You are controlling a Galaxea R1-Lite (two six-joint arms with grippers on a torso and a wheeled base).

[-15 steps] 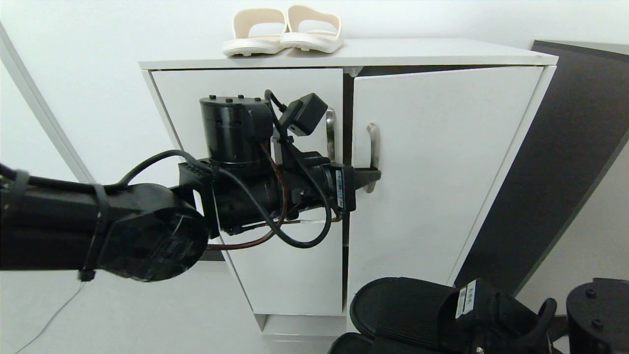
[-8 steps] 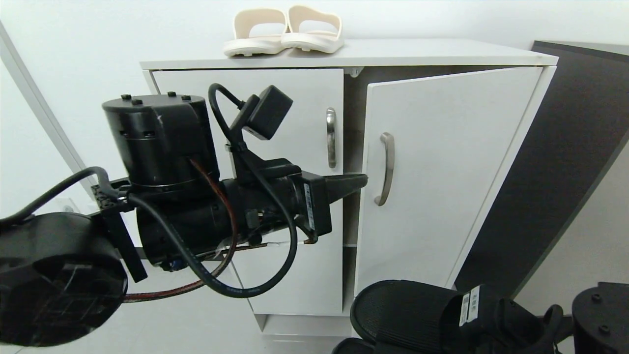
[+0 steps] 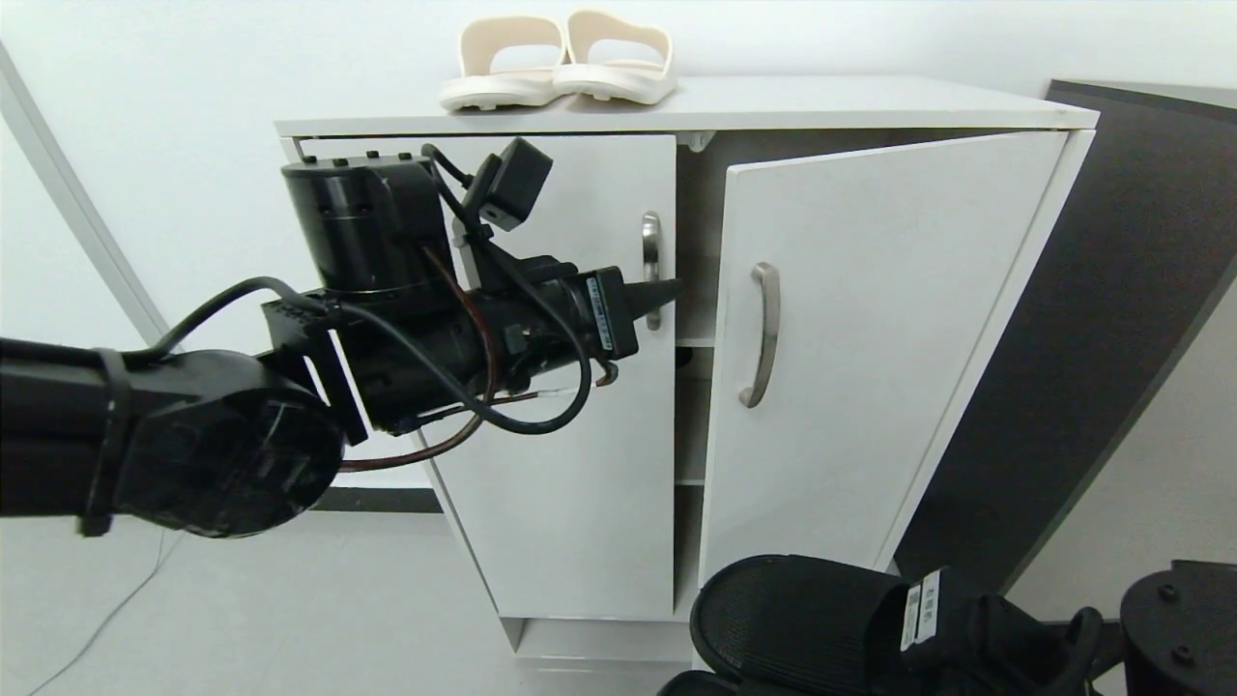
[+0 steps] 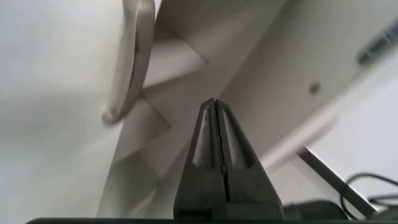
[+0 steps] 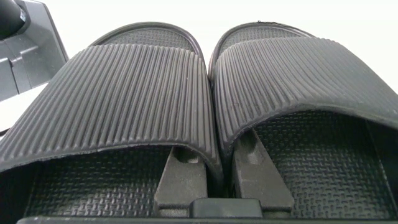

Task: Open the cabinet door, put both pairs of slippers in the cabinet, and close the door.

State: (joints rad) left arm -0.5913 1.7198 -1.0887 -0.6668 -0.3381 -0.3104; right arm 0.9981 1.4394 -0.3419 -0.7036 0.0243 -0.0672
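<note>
The task is at its first step, and that step is only partly done. The right door (image 3: 870,338) of the cabinet (image 3: 870,101) stands ajar, swung out at its handle side. The dark gap beside it shows a shelf (image 3: 691,343) inside. The left door (image 3: 541,503) is shut.

The left pincer (image 3: 667,290) is pressed together and holds nothing. Its tip hangs in front of the gap, just beside the left door's handle (image 3: 651,261). In the left wrist view the closed tip (image 4: 216,143) is apart from that handle (image 4: 134,56), so nothing is gripped.

Neither pair is in the cabinet yet. The white slippers (image 3: 556,63) lie side by side on the cabinet top, near its front edge and left of the middle. The black slippers (image 3: 792,609) are held low in front of the cabinet's right door. The right pincer (image 5: 219,171) pinches them, with one finger inside each slipper squeezing the two inner walls together.

As I judge it, the gap looks too narrow for a pair to pass, so a door must swing wider first. Then the black pair goes onto a shelf, the white pair comes off the top and follows, and the door is closed. Most of the work lies ahead.
</note>
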